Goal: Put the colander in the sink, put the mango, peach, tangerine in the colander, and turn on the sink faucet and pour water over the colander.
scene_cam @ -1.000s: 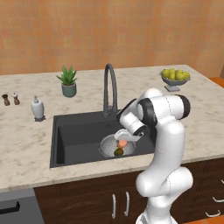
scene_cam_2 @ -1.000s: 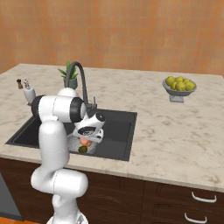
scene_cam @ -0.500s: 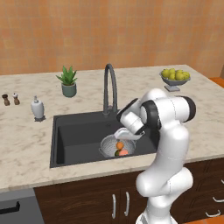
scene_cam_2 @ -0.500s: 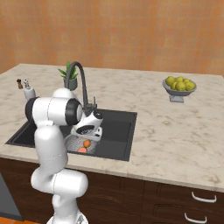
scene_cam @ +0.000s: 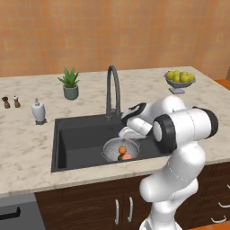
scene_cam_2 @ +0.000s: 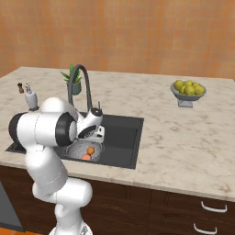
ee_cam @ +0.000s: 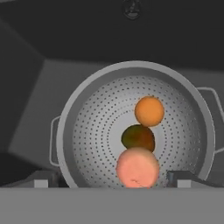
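I see the perforated steel colander (ee_cam: pixel 87 131) sitting in the matte black sink (scene_cam: pixel 76 139), which is set in a speckled marble bench (scene_cam: pixel 27 152) before an orange wall. In the colander the smooth tangerine (ee_cam: pixel 149 111), dark mango (ee_cam: pixel 138 137) and blushed peach (ee_cam: pixel 137 168) touch in a row. My end effector (ee_cam: pixel 111 179) hovers above the colander, fingers apart and empty.

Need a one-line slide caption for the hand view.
Open pincer above the colander holding tangerine, mango and peach.
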